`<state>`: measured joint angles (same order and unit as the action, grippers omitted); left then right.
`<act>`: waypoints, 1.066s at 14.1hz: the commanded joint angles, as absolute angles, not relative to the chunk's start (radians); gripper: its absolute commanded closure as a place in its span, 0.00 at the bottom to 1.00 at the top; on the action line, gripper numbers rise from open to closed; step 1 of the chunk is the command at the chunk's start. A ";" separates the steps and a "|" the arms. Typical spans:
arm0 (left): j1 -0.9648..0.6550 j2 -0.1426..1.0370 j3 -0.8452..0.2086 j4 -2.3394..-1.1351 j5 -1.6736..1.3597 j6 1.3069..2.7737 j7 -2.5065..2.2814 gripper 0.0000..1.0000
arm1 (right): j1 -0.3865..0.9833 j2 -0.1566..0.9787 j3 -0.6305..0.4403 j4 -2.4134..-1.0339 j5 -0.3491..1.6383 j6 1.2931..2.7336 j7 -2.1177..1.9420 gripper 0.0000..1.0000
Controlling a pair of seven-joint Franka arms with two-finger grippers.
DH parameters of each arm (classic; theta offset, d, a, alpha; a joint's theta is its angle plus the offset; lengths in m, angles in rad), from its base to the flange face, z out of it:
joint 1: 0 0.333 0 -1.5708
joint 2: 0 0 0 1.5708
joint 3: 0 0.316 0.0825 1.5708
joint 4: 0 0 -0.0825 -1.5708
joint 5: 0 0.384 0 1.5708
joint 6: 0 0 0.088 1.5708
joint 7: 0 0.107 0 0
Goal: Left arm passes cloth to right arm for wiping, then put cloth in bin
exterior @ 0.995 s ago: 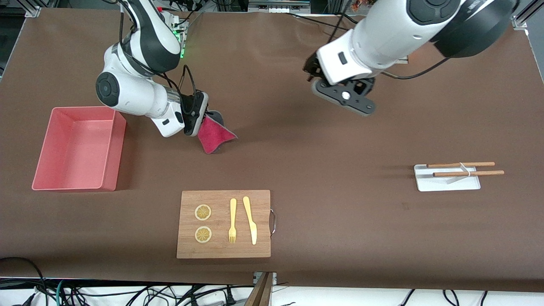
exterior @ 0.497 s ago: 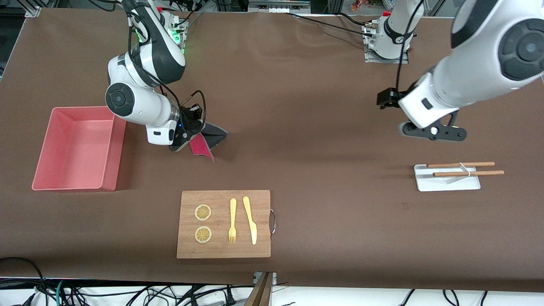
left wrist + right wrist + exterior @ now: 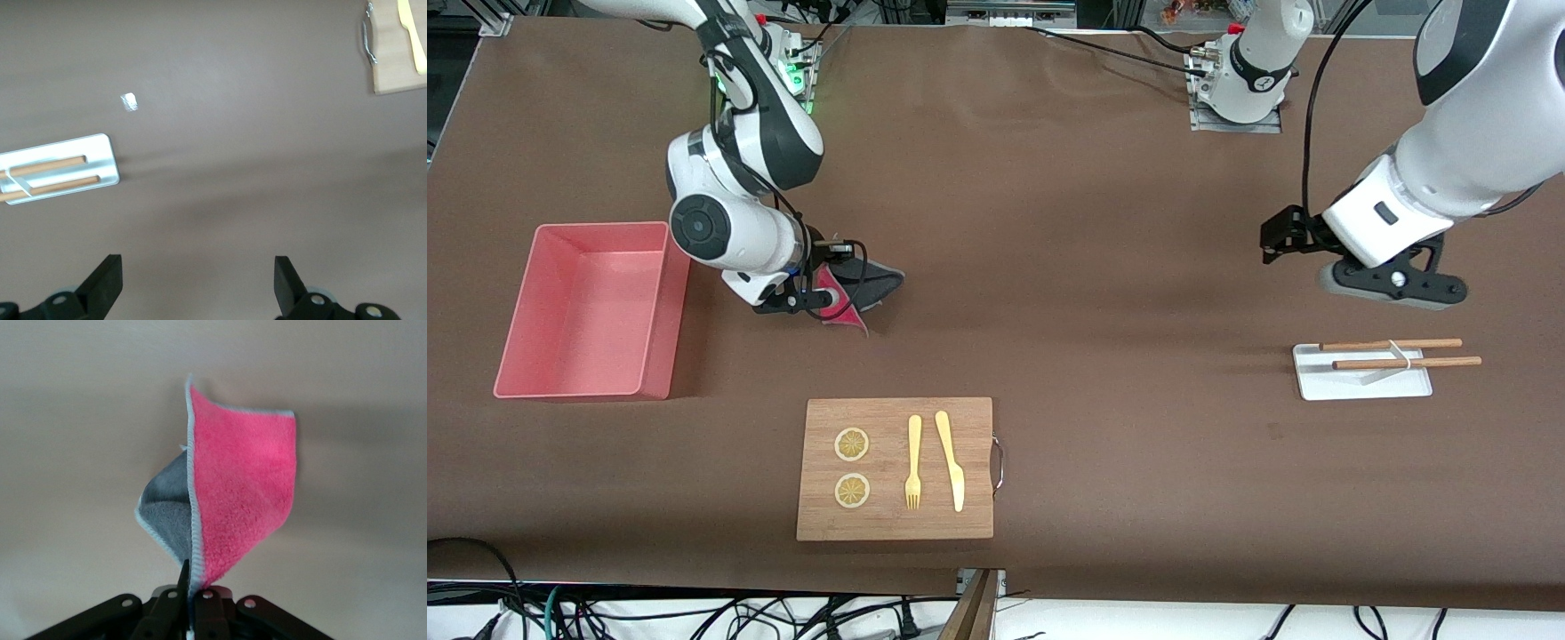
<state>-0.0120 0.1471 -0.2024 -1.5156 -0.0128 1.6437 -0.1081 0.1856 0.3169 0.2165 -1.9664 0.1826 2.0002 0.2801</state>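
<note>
Right gripper (image 3: 824, 300) well above the table, beside the bin (image 3: 660, 307) toward the table's middle, jaws pinched tight on 1 edge of the cloth (image 3: 864, 286). Cloth hangs from the fingers above the brown table (image 3: 1103, 267), magenta face and grey face both showing.

Left gripper (image 3: 1392, 286) hangs over the table near the white tray (image 3: 1360, 384) with 2 chopsticks (image 3: 1392, 344), jaws spread wide, nothing in them; this arm is moving away.

Step in hand, by my reading: lowering the cloth for wiping. To do it well: press the cloth flat, sweep in even strokes, grip firm, stay off the cutting board (image 3: 895, 468).
</note>
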 commanded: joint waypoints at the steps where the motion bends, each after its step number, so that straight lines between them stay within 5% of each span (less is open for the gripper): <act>1: 0.009 0.019 -0.134 -1.693 -0.003 1.746 -0.072 0.00 | 0.183 0.383 0.204 -1.957 0.166 2.037 0.342 1.00; 7: -0.011 -0.052 -0.034 -1.805 0.006 1.727 -0.064 0.00 | 0.157 0.497 0.175 -1.960 0.153 2.154 0.279 1.00; 15: -0.064 -0.103 -0.034 -1.839 0.077 1.717 -0.069 0.00 | -0.041 0.470 0.138 -1.996 0.132 2.071 -0.188 1.00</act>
